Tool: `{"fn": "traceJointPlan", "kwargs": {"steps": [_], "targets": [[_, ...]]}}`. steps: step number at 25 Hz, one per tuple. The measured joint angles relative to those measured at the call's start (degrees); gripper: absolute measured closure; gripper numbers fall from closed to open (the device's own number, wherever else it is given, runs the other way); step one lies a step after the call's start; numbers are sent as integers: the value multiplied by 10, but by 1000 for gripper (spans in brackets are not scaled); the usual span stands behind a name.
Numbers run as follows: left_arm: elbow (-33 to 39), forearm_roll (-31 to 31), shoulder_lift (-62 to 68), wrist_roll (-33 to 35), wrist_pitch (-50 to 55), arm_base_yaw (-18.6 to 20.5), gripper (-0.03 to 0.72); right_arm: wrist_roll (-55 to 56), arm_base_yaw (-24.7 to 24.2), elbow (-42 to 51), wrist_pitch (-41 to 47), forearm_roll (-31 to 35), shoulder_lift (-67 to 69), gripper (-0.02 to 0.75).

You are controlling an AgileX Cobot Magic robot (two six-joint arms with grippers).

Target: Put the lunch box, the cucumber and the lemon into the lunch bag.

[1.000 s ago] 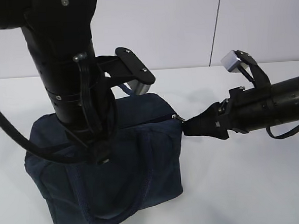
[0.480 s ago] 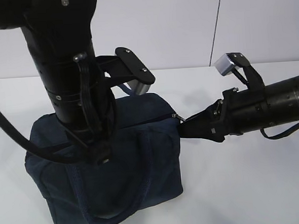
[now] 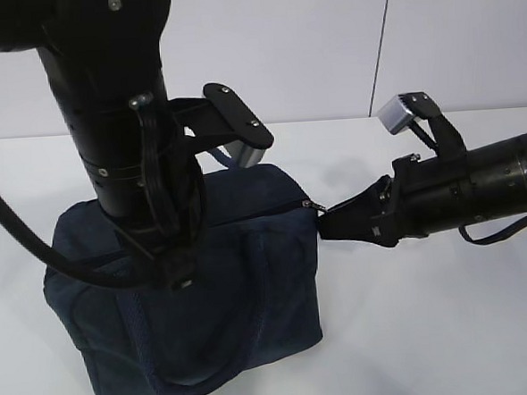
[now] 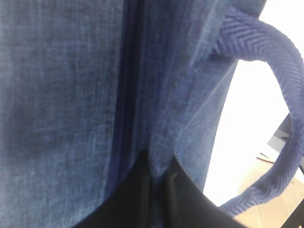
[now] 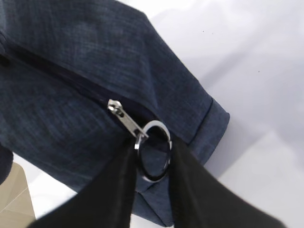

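At the right-hand end of the lunch bag [image 3: 189,292], your right gripper [image 3: 329,222] has its fingers on either side of the silver ring pull [image 5: 153,150], jaws narrowed about it; whether they actually pinch the ring or only flank it you cannot tell from the right wrist view. Ring hangs off the slider [image 5: 119,113] at the zipper's end, so the bag reads as zipped shut and opening it looks like the step in hand.

Left gripper [image 4: 154,190]: fingers together, pressed on the fabric beside the zipper line, seemingly pinching a fold to steady the bag.

Bag sits upright on the white table [image 3: 433,330], front left of centre in the exterior view, one looped handle [image 3: 211,362] drooping down its near face. Long axis and zipper run left to right, slightly away from the camera toward the right end.

To do it well: close fully on the ring before pulling, then draw straight along the zipper line, toward the left arm. Keep the left hold firm so the bag does not slide or tip.

Lunch box, cucumber, lemon: not in view.
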Motion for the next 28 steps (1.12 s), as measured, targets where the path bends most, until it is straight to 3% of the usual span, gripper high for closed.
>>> {"fn": "traceJointPlan", "kwargs": {"steps": [7, 11, 17, 20, 25, 28], "targets": [[0, 0, 0, 0, 0, 0, 683, 0, 0, 0, -1, 1, 0, 742], [-4, 1, 0, 0, 0, 0, 683, 0, 0, 0, -1, 3, 0, 750], [-79, -4, 1, -12, 9, 0, 658, 0, 0, 0, -1, 7, 0, 751], [-98, -17, 2, -13, 9, 0, 596, 0, 0, 0, -3, 7, 0, 751], [-101, -27, 2, -15, 8, 0, 402, 0, 0, 0, -3, 7, 0, 751], [-101, -53, 2, -17, 7, 0, 353, 0, 1, 0, -3, 7, 0, 751]]}}
